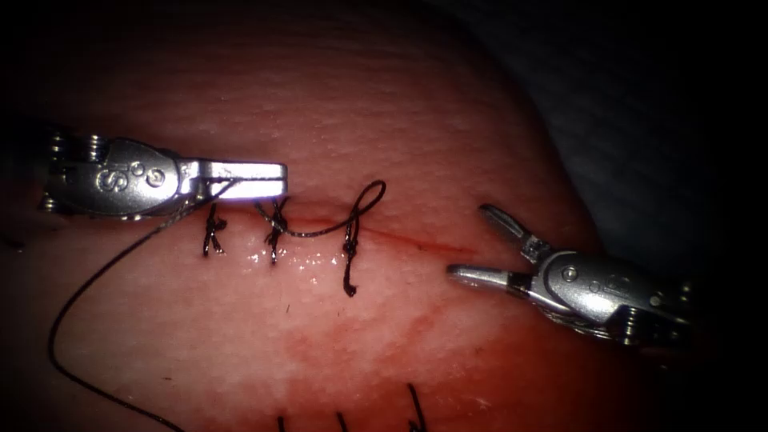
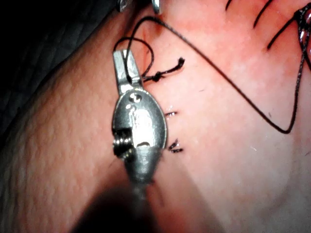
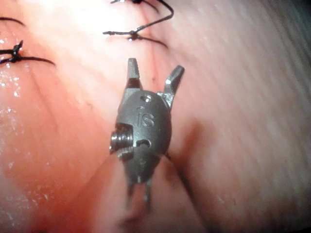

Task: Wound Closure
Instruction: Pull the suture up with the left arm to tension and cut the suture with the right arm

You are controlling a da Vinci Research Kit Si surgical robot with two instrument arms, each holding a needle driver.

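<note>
My left pincer [image 1: 276, 178] lies flat over the tissue [image 1: 416, 104], just above the cut [image 1: 416, 240], its jaws clenched on the thread [image 1: 80, 296] near the two left-hand stitches. From that grip the thread trails down and away to the left in a long slack curve, and a shorter strand runs past the middle stitch [image 1: 274, 228] to the rightmost stitch [image 1: 350, 248], which carries an open loop above its knot. In the left wrist view the same pincer [image 2: 124, 63] sits with the thread [image 2: 233, 87] crossing its shut tip. My right pincer [image 1: 472, 244] is released, jaws spread wide and grasping nothing, hovering at the unclosed right end of the cut, apart from the last stitch; the right wrist view confirms this pincer [image 3: 155, 73] parted and empty above the tissue [image 3: 243, 121]. I cannot find the needle in any view, so I cannot say where it is or whether it is in the tissue. Red fluid [image 1: 376, 336] stains the surface below the cut. Judgement: the thread work in hand calls for a firm grip, steady tension along the line of the cut and no snagging on the finished knots, with the open loop kept from tangling. Pose: left shaft enters level from the left, wrist straight; right shaft enters from the lower right, angled up toward the cut.
</note>
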